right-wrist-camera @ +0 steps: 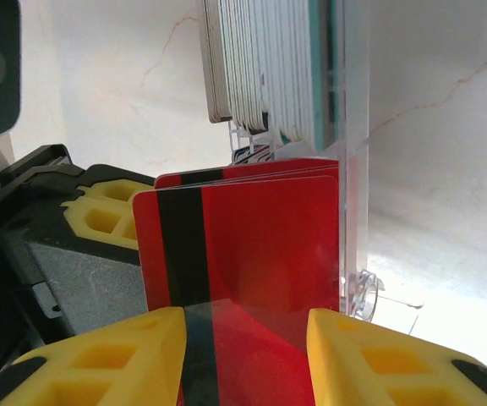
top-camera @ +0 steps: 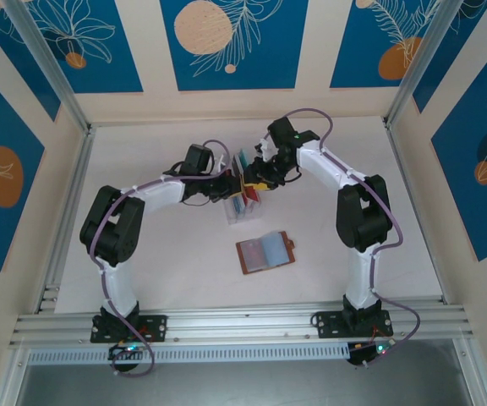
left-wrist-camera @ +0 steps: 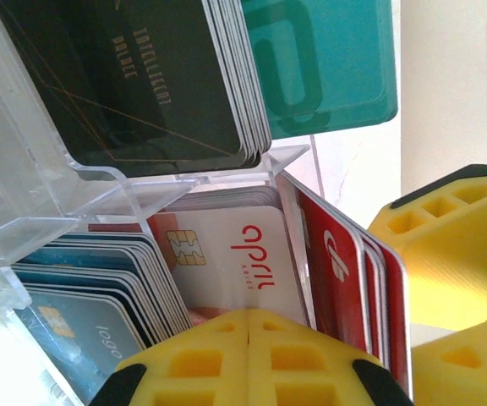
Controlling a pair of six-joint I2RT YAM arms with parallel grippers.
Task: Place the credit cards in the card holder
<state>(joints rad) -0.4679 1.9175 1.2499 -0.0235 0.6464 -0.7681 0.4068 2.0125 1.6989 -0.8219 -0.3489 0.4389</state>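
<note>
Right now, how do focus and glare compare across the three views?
Top external: even light, card holder small but crisp. Left wrist: cream card lettering sharp, near yellow fingers soft, glints on the clear rack. Right wrist: red card crisp, table washed out.

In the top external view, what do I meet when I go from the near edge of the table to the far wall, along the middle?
Aluminium rail → open brown card holder → clear rack with credit cards → blue and cream wall panel.

The card holder [top-camera: 265,251] lies before the rack [top-camera: 242,208] (cards [left-wrist-camera: 227,254] standing inside).
</note>
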